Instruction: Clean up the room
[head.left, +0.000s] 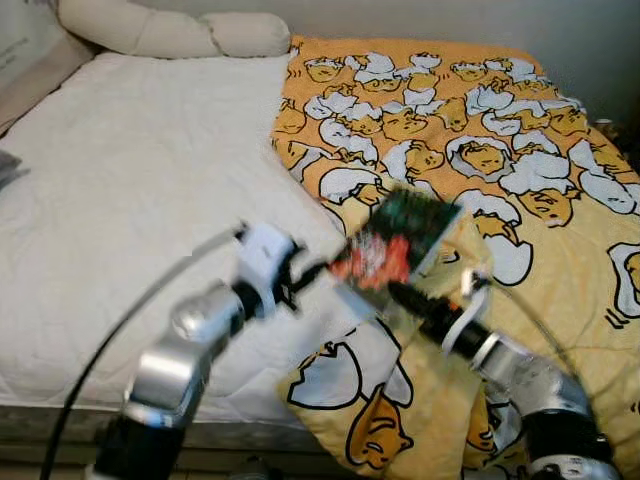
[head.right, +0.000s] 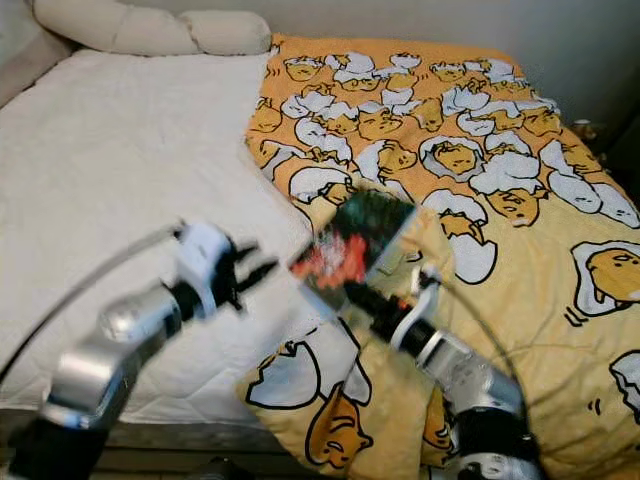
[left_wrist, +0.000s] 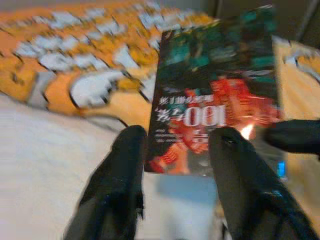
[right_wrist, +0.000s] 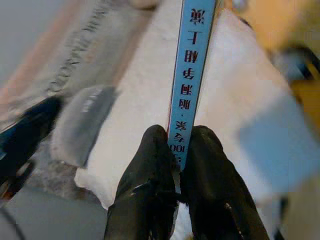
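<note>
I see my right end effector (right_wrist: 175, 150) holding a thin book with a dark green and red cover (head.left: 395, 240). Its two black fingers (right_wrist: 145, 170) are squeezed tight on the spine edge of the book, one on each side. In the right wrist view the light blue spine with dark letters stands straight up from between them. The book is up in the air above the bed, over the spot where the white quilted mattress cover (head.left: 130, 200) meets the orange blanket with white and yellow cartoon egg pictures (head.left: 480, 140). The book leans a bit, with its cover turned toward my left arm.

My left end effector (left_wrist: 175, 150) is just beside the book, on its left. Its two black fingers (left_wrist: 122, 165) are spread apart, about as wide as half the book. In the left wrist view the right tip sits in front of the low part of the cover and the left one just left of the book. I cannot tell if they touch it. They are not closed on anything.

The orange blanket covers the right side of the bed and hangs over the front edge, under my right arm. Two long cream pillows (head.left: 170, 30) lie at the far end of the bed.
</note>
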